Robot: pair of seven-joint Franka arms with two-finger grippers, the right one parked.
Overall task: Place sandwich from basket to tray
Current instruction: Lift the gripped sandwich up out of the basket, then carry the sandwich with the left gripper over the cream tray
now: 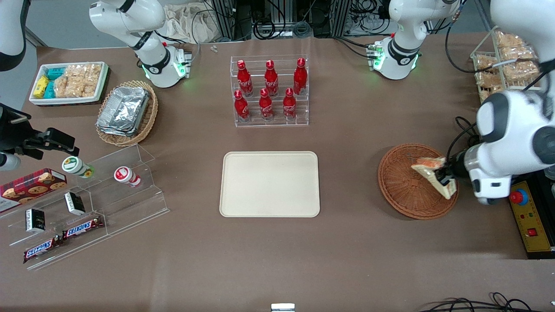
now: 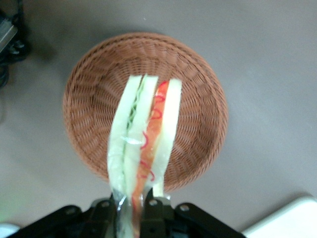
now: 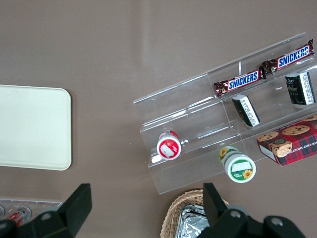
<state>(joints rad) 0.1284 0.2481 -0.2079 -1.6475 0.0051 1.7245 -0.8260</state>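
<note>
Left wrist view showed the gripper (image 2: 132, 208) pinching the sandwich (image 2: 143, 144) by its end, lifted above the basket (image 2: 89, 99). Front view placed sandwich and basket toward the working arm's end of the table, well apart from the tray (image 1: 269, 183) at mid-table.

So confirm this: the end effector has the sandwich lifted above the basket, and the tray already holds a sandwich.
One part is wrong: the tray is bare in the front view. The rest stands: the end effector grips the sandwich above the basket.

Rough woven wicker basket (image 2: 99, 94)
</note>
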